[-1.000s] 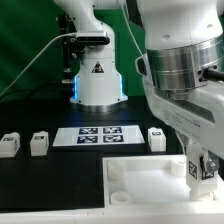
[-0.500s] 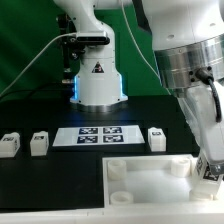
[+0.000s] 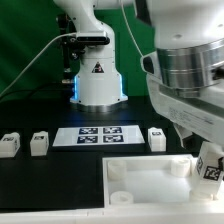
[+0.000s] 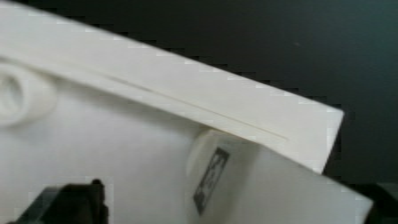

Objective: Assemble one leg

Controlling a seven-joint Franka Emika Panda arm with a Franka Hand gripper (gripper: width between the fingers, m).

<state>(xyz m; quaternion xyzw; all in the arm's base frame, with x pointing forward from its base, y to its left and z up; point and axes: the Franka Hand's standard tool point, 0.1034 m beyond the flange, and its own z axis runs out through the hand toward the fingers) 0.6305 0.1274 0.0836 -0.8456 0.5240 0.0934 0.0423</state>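
My gripper (image 3: 207, 158) is low at the exterior view's right, over the near right corner of the large flat white panel (image 3: 140, 178). It is open at a white leg (image 3: 212, 166), whose tag faces the camera, tilted. In the wrist view the leg (image 4: 215, 170) stands against the white panel (image 4: 125, 120). One black finger (image 4: 71, 205) shows beside it, and the other finger is hidden. A round corner hole (image 4: 15, 92) in the panel shows at the edge. Three more legs stand on the black table: two at the exterior view's left (image 3: 10, 145) (image 3: 39, 143) and one at the right (image 3: 157, 139).
The marker board (image 3: 97, 135) lies flat between the loose legs. The robot's white base (image 3: 98, 82) stands behind it. A black cable (image 3: 40, 60) hangs at the back left. My own arm fills the upper right of the exterior view.
The wrist has turned and shifted slightly toward the exterior view's right. The leg has moved and tilted with it at the panel's corner. The loose legs have not moved.
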